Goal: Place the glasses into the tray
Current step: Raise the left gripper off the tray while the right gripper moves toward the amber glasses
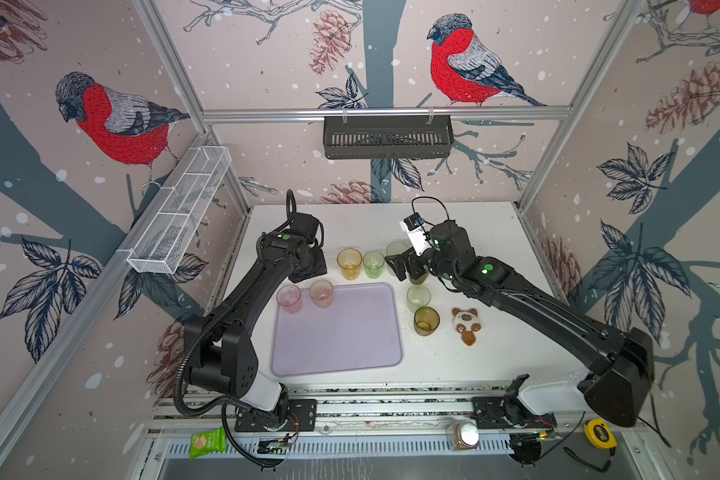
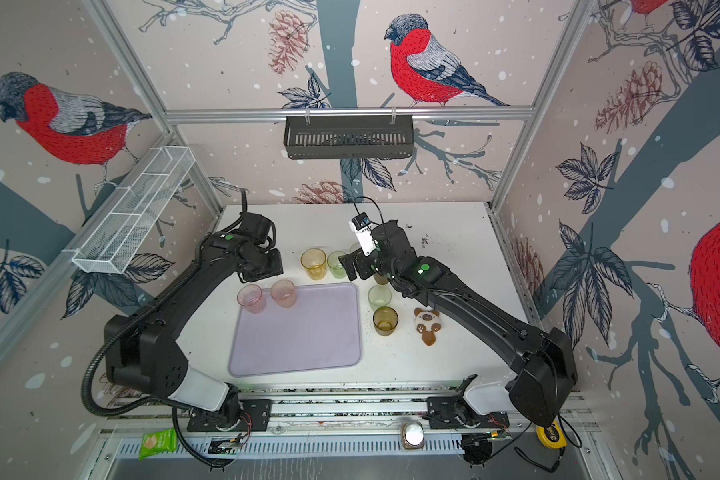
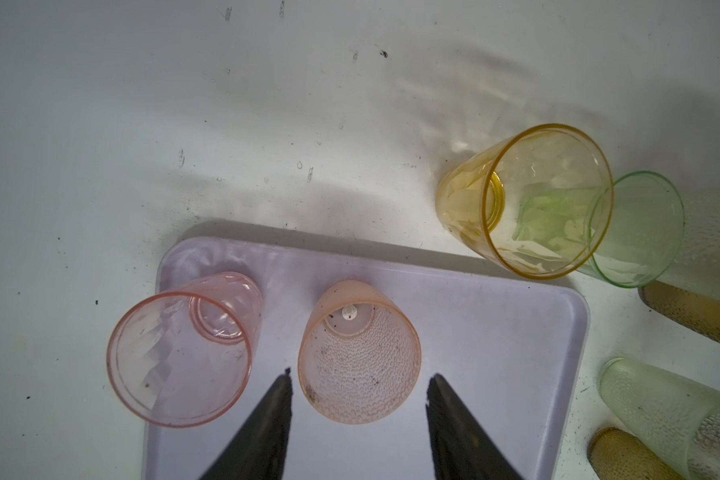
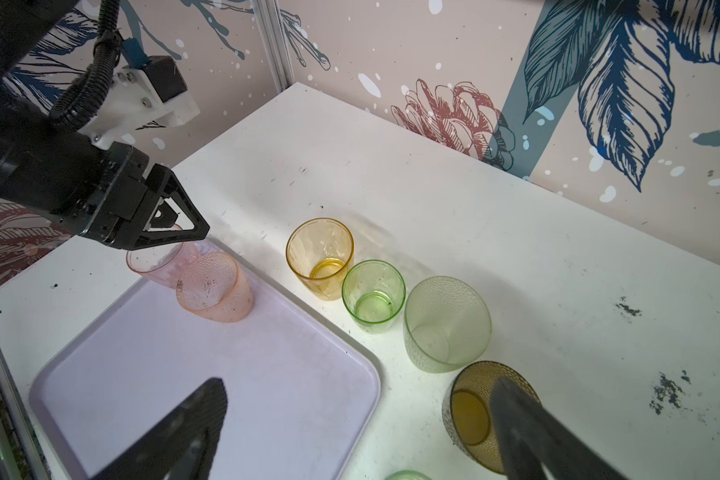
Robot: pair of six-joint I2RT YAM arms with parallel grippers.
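At the eleven o'clock corner of the flat pale lavender plastic tray [image 1: 341, 345], seen in a top view, a smooth translucent pink tumbler [image 1: 288, 298] and a dimpled translucent pink tumbler [image 1: 321, 293] stand upright. The left gripper [image 3: 359, 373] hovers over the dimpled one, jaws apart either side of its rim, clamped on nothing. Six glasses stand off the tray: an amber-yellow translucent tumbler [image 1: 348, 263] and a small green translucent tumbler [image 1: 373, 264] at twelve to one o'clock, the others from one round to three. The right gripper [image 4: 360, 392] hangs wide open and empty near a brown dimpled tumbler [image 4: 464, 415]. We judge them light, stiff, tippy and, where smooth, slippery; we would pinch across the wall just below the rim. The scuffed white tabletop [image 1: 350, 224] carries dark crumbs; a black slotted basket [image 1: 387, 137] hangs at twelve o'clock on the bird-patterned walls [image 1: 267, 62].
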